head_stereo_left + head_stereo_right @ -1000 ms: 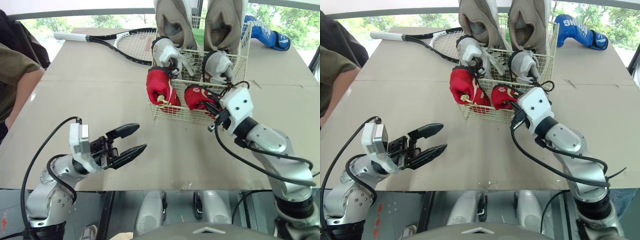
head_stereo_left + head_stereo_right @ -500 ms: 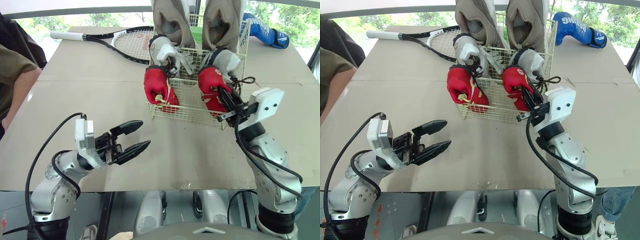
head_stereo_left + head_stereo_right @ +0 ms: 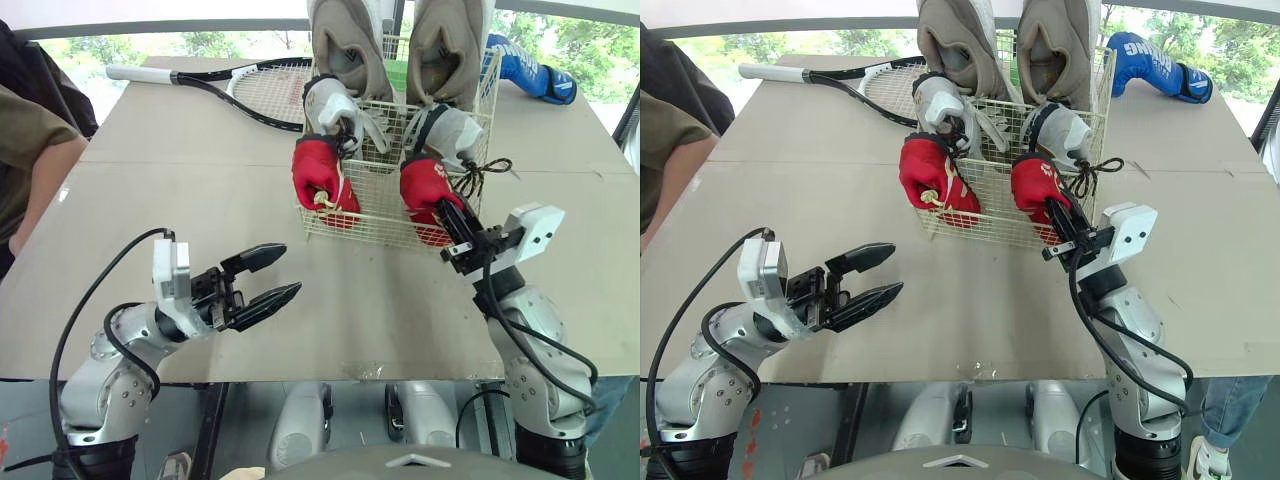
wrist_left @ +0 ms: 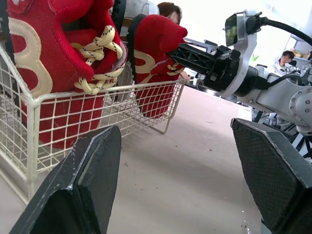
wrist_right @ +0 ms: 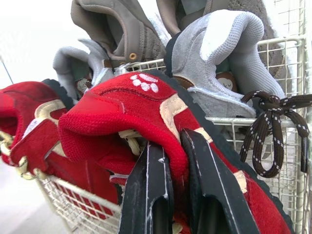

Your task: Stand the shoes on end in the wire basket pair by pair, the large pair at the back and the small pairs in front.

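Item 1. Left gripper (image 3: 288, 270): nearest the front edge of the table (image 3: 200, 190), on the left. Fingers spread wide, holding nothing, pointing toward the basket and well apart from it.

Item 2. Right gripper (image 3: 452, 218): front right, at the basket's front right corner. Its two fingers (image 5: 148, 190) are clamped on the upper edge of the right red shoe (image 3: 424, 185).

Item 3. Wire basket (image 3: 375, 222): cream wire, centre of the table.
- Front row: left red shoe (image 3: 318, 172) and right red shoe, both on end, the left with cream laces showing.
- Middle row: left grey shoe (image 3: 335, 100) and right grey shoe (image 3: 450, 128), on end just behind the red ones. A black lace (image 3: 485, 172) hangs over the basket's right rim.
- Back row: large taupe shoes (image 3: 345, 40), one left and one right, on end, rising above the others.

Item 4. Tennis racket (image 3: 250, 90): flat on the table, far left of the basket, head next to it.

Item 5. Blue boxing glove (image 3: 535, 70): far right, beside the back of the basket.

Item 6. Person's sleeve (image 3: 30, 130): at the table's left edge.
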Robot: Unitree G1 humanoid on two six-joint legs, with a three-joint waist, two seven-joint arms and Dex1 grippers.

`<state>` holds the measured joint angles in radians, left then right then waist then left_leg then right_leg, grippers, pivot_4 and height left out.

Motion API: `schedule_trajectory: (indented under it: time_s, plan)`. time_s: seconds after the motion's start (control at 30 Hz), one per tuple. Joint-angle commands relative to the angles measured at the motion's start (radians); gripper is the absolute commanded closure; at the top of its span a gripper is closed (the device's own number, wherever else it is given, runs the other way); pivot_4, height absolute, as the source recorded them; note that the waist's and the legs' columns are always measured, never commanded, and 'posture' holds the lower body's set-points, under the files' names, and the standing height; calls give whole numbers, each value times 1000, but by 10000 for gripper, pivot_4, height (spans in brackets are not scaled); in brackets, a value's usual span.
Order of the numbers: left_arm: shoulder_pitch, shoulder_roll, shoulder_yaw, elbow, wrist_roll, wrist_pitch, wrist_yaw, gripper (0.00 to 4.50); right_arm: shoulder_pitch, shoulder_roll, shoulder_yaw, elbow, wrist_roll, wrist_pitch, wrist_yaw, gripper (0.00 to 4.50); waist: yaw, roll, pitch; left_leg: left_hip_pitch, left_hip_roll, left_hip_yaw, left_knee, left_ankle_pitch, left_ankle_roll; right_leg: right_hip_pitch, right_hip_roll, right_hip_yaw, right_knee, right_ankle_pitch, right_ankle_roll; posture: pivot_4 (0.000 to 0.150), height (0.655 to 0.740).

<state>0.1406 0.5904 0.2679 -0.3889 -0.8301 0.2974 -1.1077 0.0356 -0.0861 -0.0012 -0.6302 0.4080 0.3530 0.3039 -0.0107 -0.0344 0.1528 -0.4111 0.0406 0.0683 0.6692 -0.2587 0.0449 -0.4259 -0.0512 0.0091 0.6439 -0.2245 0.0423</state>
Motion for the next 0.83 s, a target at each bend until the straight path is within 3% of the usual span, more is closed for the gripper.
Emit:
schedule_trajectory:
  time_s: [0.03,0.23,0.5,0.67,0.83]
  plan:
    - [9,11,26,-65,-35,3,2,5774,64,-79,-34,3,31,-2,73,32894,2,0,0,0,0,0,0,0,0,0,0,0,0,0,0,1500,7400]
    - [21,29,23,-98,-37,44,51,5774,151,-295,-142,-81,93,-57,251,4920,0,2,2,5,0,1,1,0,0,5,-1,1,0,0,0,1500,7400]
    - [78,108,61,-81,1,110,108,5774,367,-564,-385,13,152,-158,580,4920,0,5,3,12,0,2,0,0,1,11,-1,2,0,-2,3,1500,7400]
    - [153,144,94,-62,85,80,102,5774,426,-639,-515,177,154,-233,728,4920,0,5,3,13,0,4,0,-1,1,11,-1,4,-1,-2,4,1500,7400]
    - [165,144,102,-25,110,70,77,5774,413,-665,-529,286,130,-292,792,4920,3,5,3,13,0,3,0,-1,1,11,-2,3,-1,-3,4,1500,7400]
